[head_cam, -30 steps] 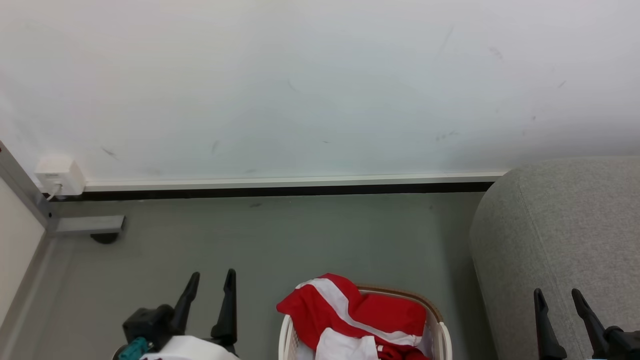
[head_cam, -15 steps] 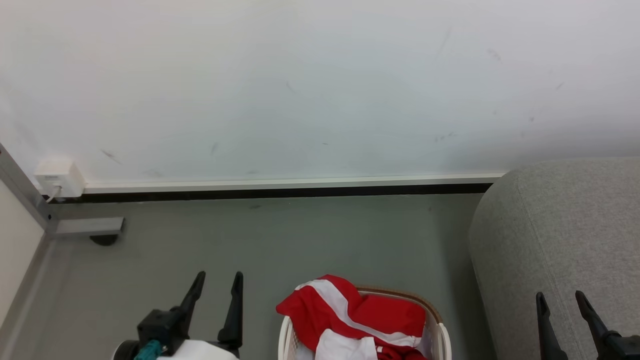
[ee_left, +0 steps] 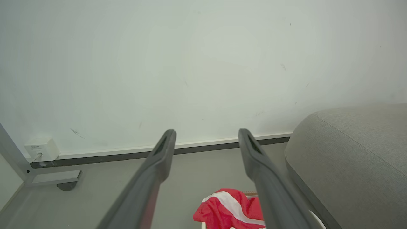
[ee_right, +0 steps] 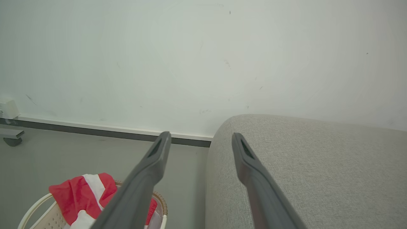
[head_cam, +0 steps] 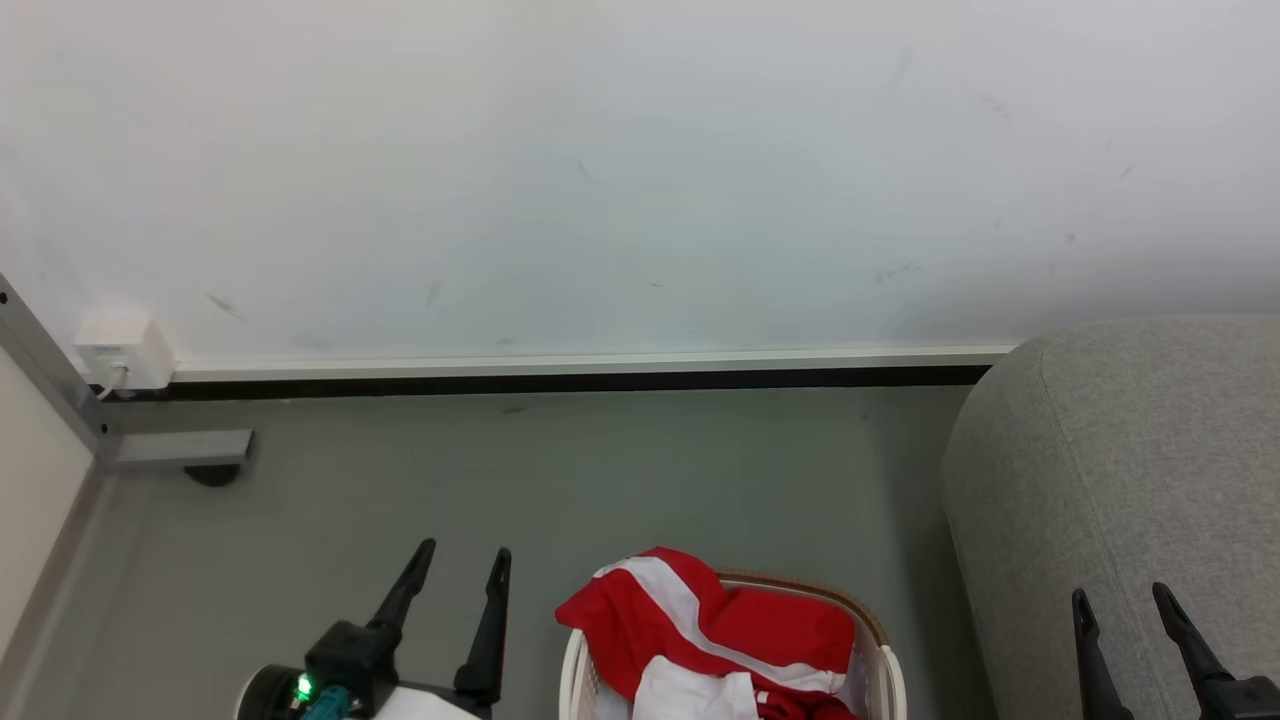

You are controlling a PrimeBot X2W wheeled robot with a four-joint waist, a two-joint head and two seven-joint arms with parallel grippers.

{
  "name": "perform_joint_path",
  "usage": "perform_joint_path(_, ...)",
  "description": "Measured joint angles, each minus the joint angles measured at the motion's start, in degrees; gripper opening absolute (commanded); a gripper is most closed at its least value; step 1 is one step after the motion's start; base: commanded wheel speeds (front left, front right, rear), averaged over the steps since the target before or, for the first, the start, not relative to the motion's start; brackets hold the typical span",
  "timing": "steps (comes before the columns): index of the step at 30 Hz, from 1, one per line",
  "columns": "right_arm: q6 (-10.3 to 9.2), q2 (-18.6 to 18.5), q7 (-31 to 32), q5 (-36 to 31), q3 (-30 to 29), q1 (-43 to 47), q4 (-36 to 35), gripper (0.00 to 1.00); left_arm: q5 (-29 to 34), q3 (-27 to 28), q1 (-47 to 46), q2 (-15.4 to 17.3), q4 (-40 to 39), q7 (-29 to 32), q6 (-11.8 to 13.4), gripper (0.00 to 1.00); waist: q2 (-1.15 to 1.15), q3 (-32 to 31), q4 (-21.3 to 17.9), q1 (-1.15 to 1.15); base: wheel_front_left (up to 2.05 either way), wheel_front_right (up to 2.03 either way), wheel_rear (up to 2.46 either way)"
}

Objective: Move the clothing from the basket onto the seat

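Hovering with both claws spread wide and empty: left claw (head_cam: 465, 550) just left of the basket (head_cam: 890, 680), right claw (head_cam: 1119, 594) by the seat (head_cam: 1120, 450). Clothing (head_cam: 700, 620) sits heaped in the basket, between my claws and touching neither.

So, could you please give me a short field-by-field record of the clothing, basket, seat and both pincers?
clothing: red and white, heaped in the basket, one fold over its rim
basket: on the grey floor, left of the seat
seat: light grey, no clothing on the visible part
left pincer: open, empty, left of the basket
right pincer: open, empty, seen against the seat
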Motion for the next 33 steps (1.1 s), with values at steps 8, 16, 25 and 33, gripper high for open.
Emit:
perform_joint_path(8, 0.0, 0.0, -0.3, 0.0, -0.1, 0.0, 0.0, 1.0, 0.1, 0.0, 0.0, 0.0, 0.1, -0.2, 0.2, 1.0, 0.0, 0.0, -0.1, 0.0, 0.0, 0.0, 0.0)
perform_joint_path(16, 0.0, 0.0, -0.3, 1.0, 0.2, 0.0, -0.1, 1.0, 0.0, 0.2, 0.0, 0.0, 0.3, -0.2, 0.1, 1.0, 0.0, 0.4, -0.4, 0.0, 0.0, 0.0, 0.0)
perform_joint_path(25, 0.0, 0.0, -0.3, 2.9, 1.2, -2.1, -2.2, 1.0, -0.4, -1.5, -2.1, 0.1, 1.2, -0.2, -0.8, 1.0, 0.0, 3.2, -2.3, 0.0, 0.0, 0.0, 0.0)
perform_joint_path(33, 0.0, 0.4, -0.4, 3.8, 4.0, -11.0, -7.5, 1.0, 0.2, -6.1, -13.5, 0.1, 4.5, -0.2, -2.4, 1.0, 0.0, 12.9, -4.4, 0.01, 0.0, 0.0, 0.0)
